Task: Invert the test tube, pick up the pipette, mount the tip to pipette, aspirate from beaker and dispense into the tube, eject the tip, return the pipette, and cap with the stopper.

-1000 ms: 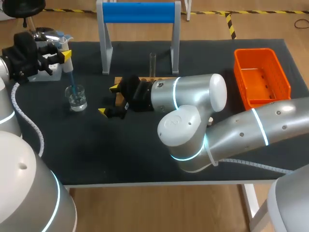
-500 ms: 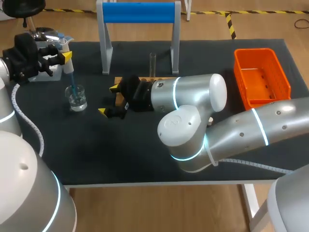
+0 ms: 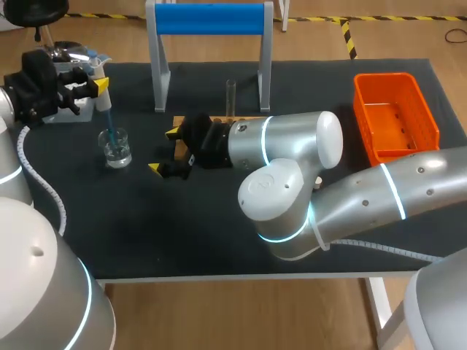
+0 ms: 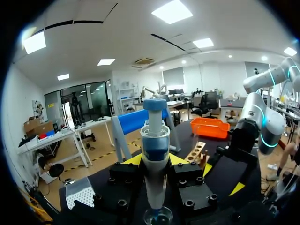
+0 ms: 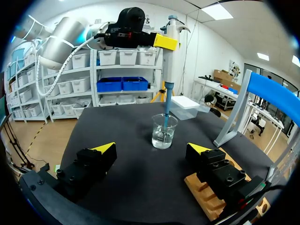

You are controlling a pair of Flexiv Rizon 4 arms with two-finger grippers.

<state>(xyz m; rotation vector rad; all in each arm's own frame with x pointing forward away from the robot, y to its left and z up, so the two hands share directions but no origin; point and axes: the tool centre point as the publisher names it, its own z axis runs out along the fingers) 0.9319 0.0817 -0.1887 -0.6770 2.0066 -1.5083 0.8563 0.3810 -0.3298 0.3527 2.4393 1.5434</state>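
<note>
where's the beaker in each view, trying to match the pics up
Head view: beaker on the table's left side, under the left gripper, the pipette tip in it.
Left wrist view: directly under the held pipette; only its rim shows.
Right wrist view: ahead of the right gripper, centred between its open fingers.
Shared landmark: the blue-barred stand, in all three views.

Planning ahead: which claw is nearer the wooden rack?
Right. The right claw hangs open beside the wooden rack; the left claw holds the pipette over the beaker, well away.
</note>
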